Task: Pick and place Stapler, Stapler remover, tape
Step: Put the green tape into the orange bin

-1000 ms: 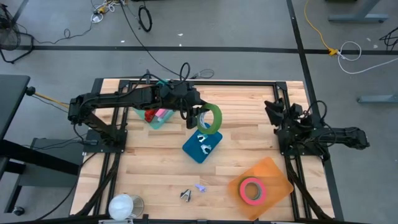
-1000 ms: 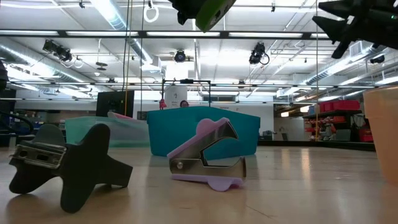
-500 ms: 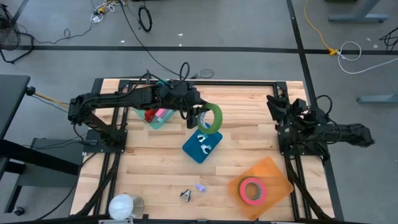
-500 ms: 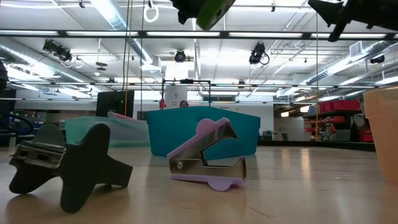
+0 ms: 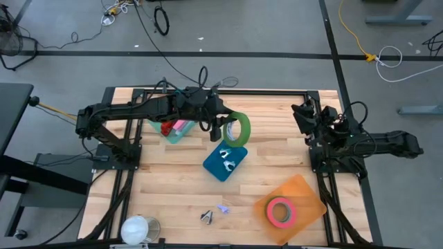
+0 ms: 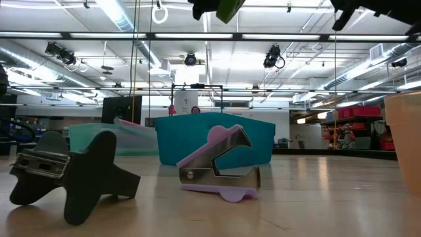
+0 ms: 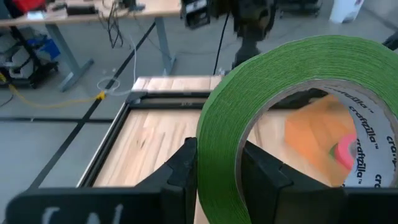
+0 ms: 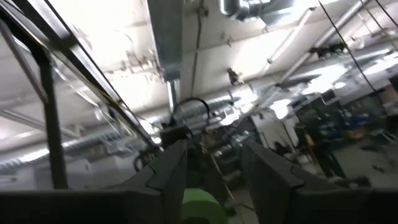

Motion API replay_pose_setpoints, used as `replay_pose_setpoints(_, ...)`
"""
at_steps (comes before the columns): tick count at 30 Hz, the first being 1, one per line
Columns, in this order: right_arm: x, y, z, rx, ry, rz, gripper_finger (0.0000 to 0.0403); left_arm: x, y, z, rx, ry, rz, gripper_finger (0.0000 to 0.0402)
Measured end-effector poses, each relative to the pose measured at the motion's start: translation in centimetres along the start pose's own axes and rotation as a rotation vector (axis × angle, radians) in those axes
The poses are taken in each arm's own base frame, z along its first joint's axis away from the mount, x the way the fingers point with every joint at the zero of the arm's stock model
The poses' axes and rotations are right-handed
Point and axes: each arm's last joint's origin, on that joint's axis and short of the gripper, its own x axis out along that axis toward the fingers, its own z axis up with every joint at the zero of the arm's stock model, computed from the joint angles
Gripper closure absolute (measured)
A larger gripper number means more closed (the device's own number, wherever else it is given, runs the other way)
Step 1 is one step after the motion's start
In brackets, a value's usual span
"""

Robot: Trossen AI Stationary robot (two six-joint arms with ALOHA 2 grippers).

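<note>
A green tape roll (image 5: 240, 129) hangs above the blue box (image 5: 223, 164) at the table's middle, with my left gripper (image 5: 223, 131) shut on it. A black stapler remover (image 5: 207, 217) and a purple stapler remover (image 5: 223, 207) lie on the boards near the front edge. A pink tape roll (image 5: 280, 210) lies in an orange tray (image 5: 299, 192). Something red (image 5: 167, 128) sits in the teal tray (image 5: 176, 133); whether it is the stapler I cannot tell. My right gripper (image 5: 303, 112) stands open by the table's right side, raised and pointing upward, with nothing between its fingers. My left gripper pinches the roll's band (image 7: 219, 163), one finger (image 7: 264, 176) inside the ring and one finger (image 7: 182, 171) outside. The fingers come nearly level from the table's left, tipped slightly down. The roll stands on edge beyond the fingers, lifted clear of the box and the table.
Pale metal pieces (image 5: 228, 158) lie inside the blue box. A white cup (image 5: 138, 229) stands at the front left corner. Black frame rails (image 5: 208, 90) run around the table's edges. Bare boards (image 5: 277, 145) lie between the two arms.
My right gripper has risen and tipped further upward, shifting a little toward the far edge, and stays open. My left gripper has tipped up slightly, which carries the green tape roll a little higher above the blue box.
</note>
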Motion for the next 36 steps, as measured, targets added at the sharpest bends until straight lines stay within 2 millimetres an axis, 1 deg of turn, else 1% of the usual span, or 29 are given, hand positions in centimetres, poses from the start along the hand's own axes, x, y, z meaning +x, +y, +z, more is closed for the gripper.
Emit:
replay_pose_setpoints(3,0.4,0.1,-0.1,0.003,-0.030,0.015,0.0247,0.0,0.0,0.4,-0.001,-0.039,-0.007,0.0303)
replay_pose_setpoints(6,0.7,-0.1,-0.5,0.001,-0.024,-0.003,0.0247,0.0,0.0,0.6,-0.015,-0.061,-0.005,0.0303)
replay_pose_setpoints(9,1.3,-0.1,-0.6,-0.001,-0.017,-0.033,0.0234,0.0,0.2,0.6,-0.042,-0.065,-0.003,0.0303)
replay_pose_setpoints(12,2.2,0.1,-0.4,-0.001,-0.018,-0.045,0.0207,0.0,0.3,0.6,-0.056,-0.066,0.000,0.0303)
replay_pose_setpoints(16,4.0,0.6,0.0,-0.004,0.005,-0.028,0.0162,0.0,0.4,0.7,-0.090,-0.080,-0.002,0.0303)
replay_pose_setpoints(19,5.5,1.0,0.2,-0.008,0.054,0.016,0.0132,-0.1,0.7,1.1,-0.131,-0.123,-0.030,0.0303)
replay_pose_setpoints(23,7.3,1.5,0.0,0.008,0.152,0.066,0.0106,-0.2,1.3,1.6,-0.162,-0.177,-0.048,0.0303)
replay_pose_setpoints(26,8.2,1.8,0.0,0.013,0.195,0.119,0.0096,-0.5,2.0,1.8,-0.165,-0.194,-0.042,0.0303)
replay_pose_setpoints(30,8.9,2.0,-0.2,0.014,0.229,0.147,0.0093,-1.2,2.7,2.1,-0.173,-0.217,-0.026,0.0303)
replay_pose_setpoints(36,9.4,1.7,-1.7,0.025,0.284,0.147,0.0093,-1.5,3.6,2.5,-0.208,-0.261,-0.097,0.0303)
